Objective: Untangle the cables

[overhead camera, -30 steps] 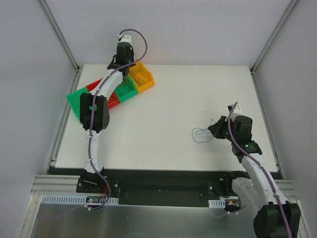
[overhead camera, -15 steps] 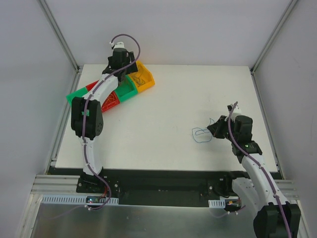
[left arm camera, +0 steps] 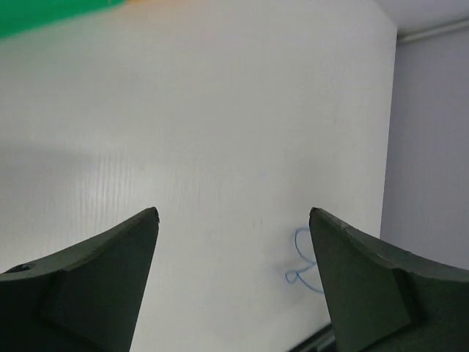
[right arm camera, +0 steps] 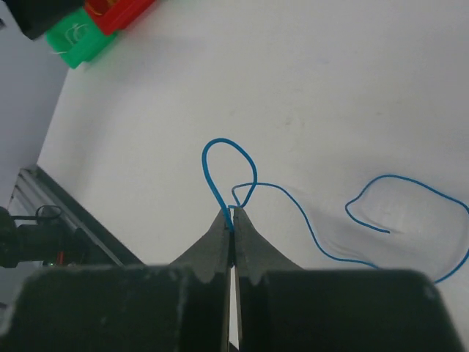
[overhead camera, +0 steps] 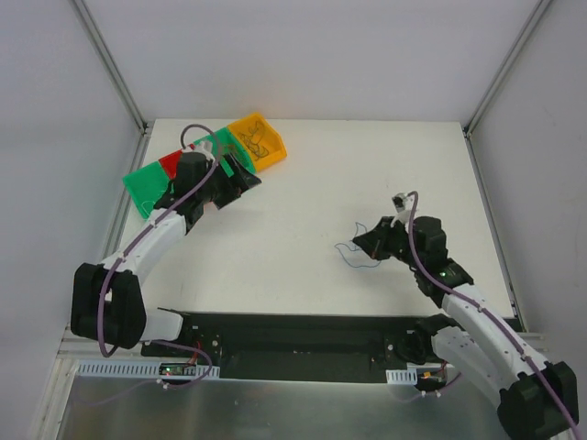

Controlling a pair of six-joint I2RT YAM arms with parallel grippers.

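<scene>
Shifting left, the right claw (right arm camera: 233, 220) is clamping the blue wire (right arm camera: 229, 143) at its loop, near right on the table (overhead camera: 303, 202). The left claw (left arm camera: 234, 213), swung off the bins (overhead camera: 257, 142), is hanging apart. Light, hair-thin and limp, the wire is probably needing a pinch right at a crossing.

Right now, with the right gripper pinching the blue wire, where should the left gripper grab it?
On the blue wire, probably the wide open curl at its free end, resting on the table. Bring the open left gripper to the right and toward the front, then down, jaws straddling that single strand, clear of the crossed loop beside the pinch of the right gripper.
</scene>
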